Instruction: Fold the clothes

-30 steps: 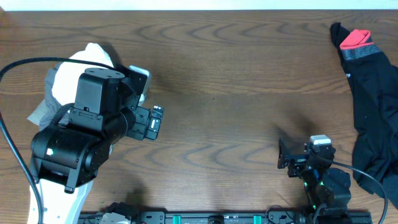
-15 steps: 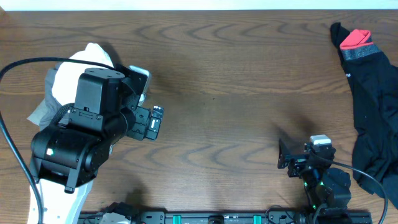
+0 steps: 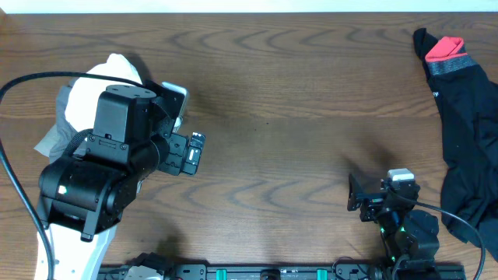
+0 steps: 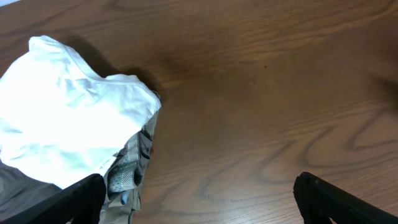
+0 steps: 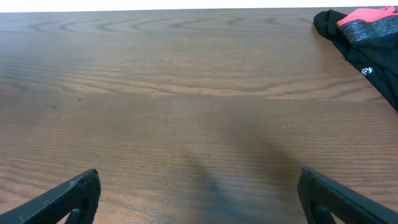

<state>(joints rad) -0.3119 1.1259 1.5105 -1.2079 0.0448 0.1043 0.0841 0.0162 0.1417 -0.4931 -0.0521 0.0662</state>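
Nothing has stirred this past second: left fingers (image 4: 74,196) and right fingers (image 5: 68,196) hang spread and empty, white garment (image 4: 68,124) heaped desk-left (image 3: 296,117), black garment (image 3: 467,140) far right, folding not begun.

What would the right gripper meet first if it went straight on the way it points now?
Probably nothing: ahead of the right gripper its wrist view shows only bare table. The black garment lies off to the right.
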